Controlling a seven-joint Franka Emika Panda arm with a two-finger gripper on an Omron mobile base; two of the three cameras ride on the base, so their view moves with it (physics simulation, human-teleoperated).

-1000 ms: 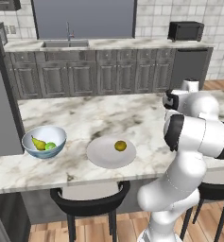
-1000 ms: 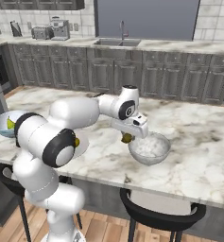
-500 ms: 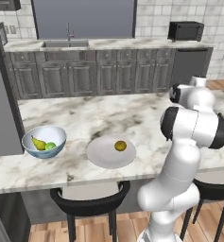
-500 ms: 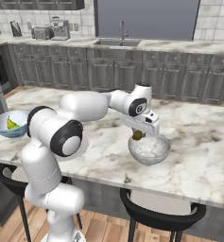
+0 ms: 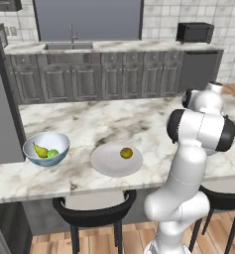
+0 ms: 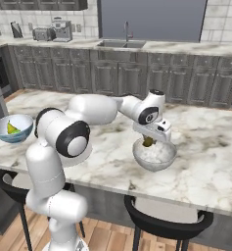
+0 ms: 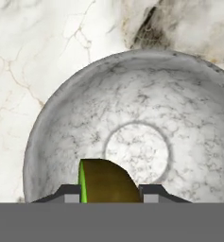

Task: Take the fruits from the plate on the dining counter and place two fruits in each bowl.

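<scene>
The claw [image 6: 148,142], clamped on a green fruit [image 7: 106,181], hangs directly above the grey bowl [image 6: 154,155], whose open centre lies straight below the fruit, well right of the plate [image 5: 109,166] on the table [image 6: 205,162].

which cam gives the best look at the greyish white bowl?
Hand view: the greyish white bowl is seen from straight above, its inside bare, with the green fruit held in the gripper over it. The right base view shows the bowl side-on under the gripper. In the left base view the arm hides it.
</scene>
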